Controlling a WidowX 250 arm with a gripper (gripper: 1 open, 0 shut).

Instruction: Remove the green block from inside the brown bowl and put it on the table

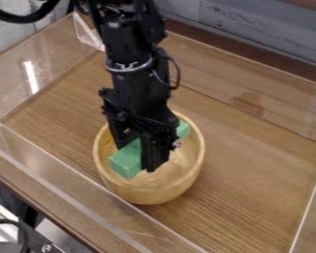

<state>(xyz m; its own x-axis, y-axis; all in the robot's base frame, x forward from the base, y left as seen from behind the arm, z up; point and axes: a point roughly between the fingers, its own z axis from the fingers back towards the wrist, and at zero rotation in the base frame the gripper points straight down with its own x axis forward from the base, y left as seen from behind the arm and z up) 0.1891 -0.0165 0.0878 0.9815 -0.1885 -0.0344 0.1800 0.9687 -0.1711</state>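
Observation:
The green block [127, 160] is clamped between the black fingers of my gripper [147, 156], which points straight down and is shut on it. The block hangs tilted, its right end higher, just above the inside of the brown bowl [174, 188] and around rim height. The fingers cover the block's middle. The bowl stands on the table [253, 119] near the front middle, and the arm rises from it toward the upper left.
Clear acrylic walls [29, 74] ring the tabletop, with a near wall along the front edge [68, 203]. Bare wood lies to the right of and behind the bowl. Black cables hang at the arm's upper left.

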